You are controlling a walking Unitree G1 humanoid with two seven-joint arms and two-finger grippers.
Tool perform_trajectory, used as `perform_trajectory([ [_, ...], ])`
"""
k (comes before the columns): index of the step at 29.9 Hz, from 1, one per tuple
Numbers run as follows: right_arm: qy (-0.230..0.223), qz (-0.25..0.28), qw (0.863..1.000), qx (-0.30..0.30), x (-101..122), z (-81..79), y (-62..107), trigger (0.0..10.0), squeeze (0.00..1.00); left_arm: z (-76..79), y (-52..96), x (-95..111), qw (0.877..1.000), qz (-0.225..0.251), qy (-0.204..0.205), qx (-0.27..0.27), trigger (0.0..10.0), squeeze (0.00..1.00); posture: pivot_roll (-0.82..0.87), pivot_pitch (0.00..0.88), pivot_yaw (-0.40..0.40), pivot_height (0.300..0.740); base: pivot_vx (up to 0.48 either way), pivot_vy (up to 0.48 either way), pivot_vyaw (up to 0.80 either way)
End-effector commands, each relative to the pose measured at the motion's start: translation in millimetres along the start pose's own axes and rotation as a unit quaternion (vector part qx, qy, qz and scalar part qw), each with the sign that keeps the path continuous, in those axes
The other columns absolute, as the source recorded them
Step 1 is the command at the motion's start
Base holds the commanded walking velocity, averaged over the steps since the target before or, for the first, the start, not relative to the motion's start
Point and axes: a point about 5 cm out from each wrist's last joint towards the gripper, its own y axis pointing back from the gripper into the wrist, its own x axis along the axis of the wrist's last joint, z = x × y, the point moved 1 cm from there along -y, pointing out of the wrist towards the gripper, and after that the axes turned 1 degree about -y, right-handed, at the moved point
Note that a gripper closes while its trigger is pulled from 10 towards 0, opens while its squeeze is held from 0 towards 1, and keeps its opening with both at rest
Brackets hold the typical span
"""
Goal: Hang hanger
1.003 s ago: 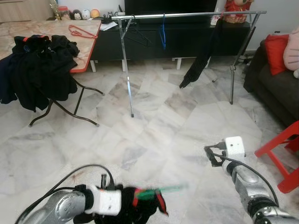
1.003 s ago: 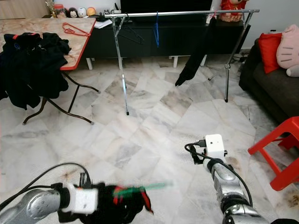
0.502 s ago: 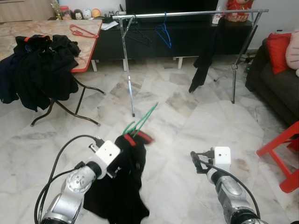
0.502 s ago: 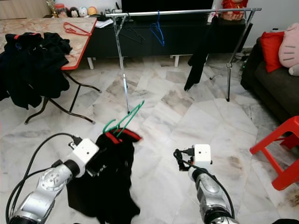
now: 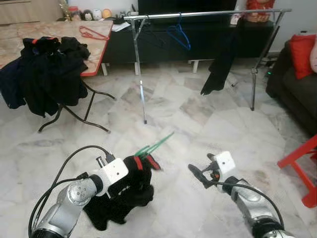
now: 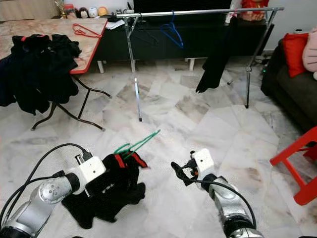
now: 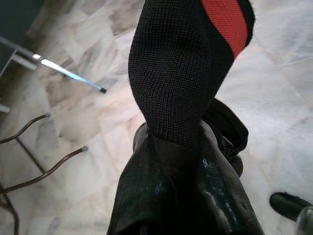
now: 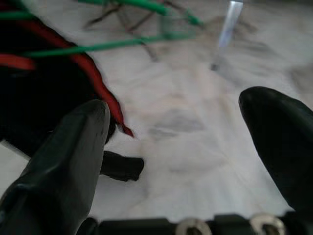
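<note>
Measured against the long silver metal clothes rail (image 5: 208, 13) at the far side of the room, the black garment with red trim (image 6: 106, 191) is still some way off: half a second ago it hung lifted and stretched from the left gripper (image 5: 132, 174), and now its lower part hangs bunched above the white marble floor (image 6: 163, 119), well short of the rail. The thin green wire hanger (image 6: 138, 144) threaded in its collar has tipped lower, its hook pointing up toward the rail. The gap to the rail suggests the load must still be carried forward before hanging can begin, so the task looks early. The left gripper is clamped on the knitted black and red collar, as its wrist view shows the fabric pinched between the black fingers (image 7: 146, 205). To its right, the right gripper (image 6: 179, 172) has closed in beside the hanger, fingers (image 8: 68, 147) spread wide apart and holding nothing. On the rail itself hang a blue plastic hanger (image 5: 179, 35) and a dark garment (image 5: 220, 59).
</note>
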Motion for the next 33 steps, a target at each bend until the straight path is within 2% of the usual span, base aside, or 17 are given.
perform_trajectory([
  [1, 0.034, -0.013, 0.995, 0.089, 11.8, 0.1, 4.7, 10.0, 0.0, 6.4, 3.3, -5.1, 0.999, -0.006, -0.026, -0.036, 10.0, 0.0, 0.0, 0.0, 0.01, 0.716, 0.0, 0.0, 0.0],
  [3, 0.067, -0.053, 0.981, 0.175, 14.9, -3.0, 9.8, 10.0, 0.0, 10.0, 6.2, -6.5, 0.996, -0.007, -0.052, -0.071, 10.0, 0.0, 0.0, 0.0, 0.008, 0.716, 0.0, 0.0, 0.0],
  [4, 0.09, -0.082, 0.966, 0.229, 14.8, -6.6, 13.3, 10.0, 0.0, 11.1, 8.1, -4.4, 0.994, -0.001, -0.062, -0.094, 10.0, 0.0, 0.0, 0.0, 0.008, 0.716, 0.0, 0.0, 0.0],
  [5, 0.093, -0.093, 0.959, 0.25, 14.8, -8.3, 14.1, 10.0, 0.0, 11.2, 8.8, -2.9, 0.993, 0.003, -0.061, -0.103, 10.0, 0.0, 0.0, 0.0, 0.008, 0.716, 0.0, 0.0, 0.0],
  [8, 0.102, -0.108, 0.943, 0.298, 17.5, -13.9, 13.5, 10.0, 0.0, 13.3, 10.7, -0.3, 0.988, 0.005, -0.07, -0.136, 10.0, 0.0, 0.01, 0.0, 0.005, 0.716, 0.0, 0.0, 0.0],
  [12, 0.101, -0.106, 0.933, 0.329, 26.3, -19.6, 5.3, 10.0, 0.0, 19.1, 13.5, -0.8, 0.981, -0.001, -0.077, -0.178, 10.0, 0.0, 0.02, 0.0, -0.001, 0.716, 0.0, 0.0, 0.0],
  [13, 0.102, -0.112, 0.926, 0.345, 28.3, -22.3, 2.8, 10.0, 0.0, 22.5, 15.6, 0.2, 0.976, -0.002, -0.077, -0.203, 10.0, 0.0, 0.03, 0.0, -0.004, 0.716, 0.0, 0.0, 0.0],
  [14, 0.102, -0.112, 0.926, 0.345, 28.3, -22.3, 2.8, 10.0, 0.0, 22.5, 15.6, 0.2, 0.976, -0.002, -0.077, -0.203, 10.0, 0.0, 0.03, 0.0, -0.004, 0.716, 0.0, 0.0, 0.0],
  [19, 0.102, -0.143, 0.903, 0.393, 25.1, -31.5, -1.1, 10.0, 0.0, 25.2, 26.2, 6.0, 0.953, -0.014, -0.09, -0.288, 10.0, 0.0, 0.05, 0.0, -0.014, 0.716, 0.0, 0.0, 0.0],
  [27, 0.097, -0.132, 0.897, 0.41, 29.6, -43.5, -12.4, 10.0, 0.0, 21.0, 28.0, 13.4, 0.942, -0.012, -0.089, -0.323, 10.0, 0.0, 0.04, 0.0, -0.008, 0.716, 0.0, 0.0, 0.0],
  [33, 0.095, -0.131, 0.902, 0.4, 23.6, -47.6, -15.6, 10.0, 0.0, 22.2, 28.1, 16.8, 0.941, -0.01, -0.083, -0.329, 10.0, 0.0, 0.04, 0.0, -0.008, 0.716, 0.0, 0.0, 0.0],
])
